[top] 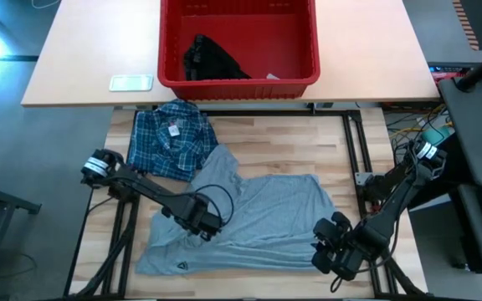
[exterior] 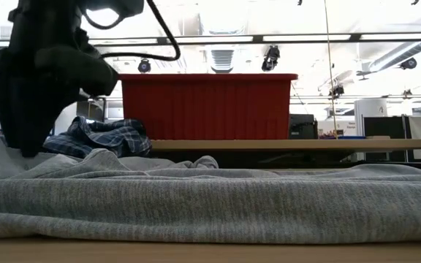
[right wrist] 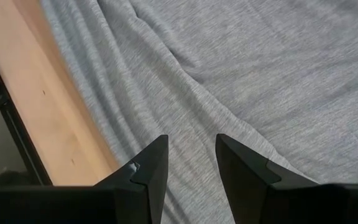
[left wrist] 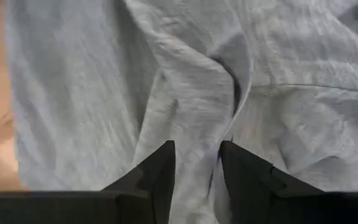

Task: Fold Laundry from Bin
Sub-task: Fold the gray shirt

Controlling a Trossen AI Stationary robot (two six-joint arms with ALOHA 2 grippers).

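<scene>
A light grey T-shirt [top: 258, 209] lies spread and rumpled on the wooden table, its small dark logo [top: 182, 264] near the front left. A folded blue-and-white plaid shirt [top: 171, 138] rests on the table at the far left, its edge touching the T-shirt. The red bin [top: 238, 82] stands on the far table with a black garment [top: 212, 60] inside. My left gripper [left wrist: 194, 158] points down over the T-shirt's left part, open. My right gripper [right wrist: 191, 152] hangs open above the T-shirt's near right edge. My left gripper comes from above, its two fingers standing on either side of a raised fold [left wrist: 197, 124] in the T-shirt's left part. The fold runs on between them along the cloth. Whether the fingertips [left wrist: 165, 155] touch the cloth I cannot tell.
A flat white item [top: 130, 82] lies on the far table left of the bin. Dark frame bars [top: 354, 159] run along the wooden table's right side. A strip of bare wood [right wrist: 55, 124] shows beside the T-shirt's edge under my right gripper.
</scene>
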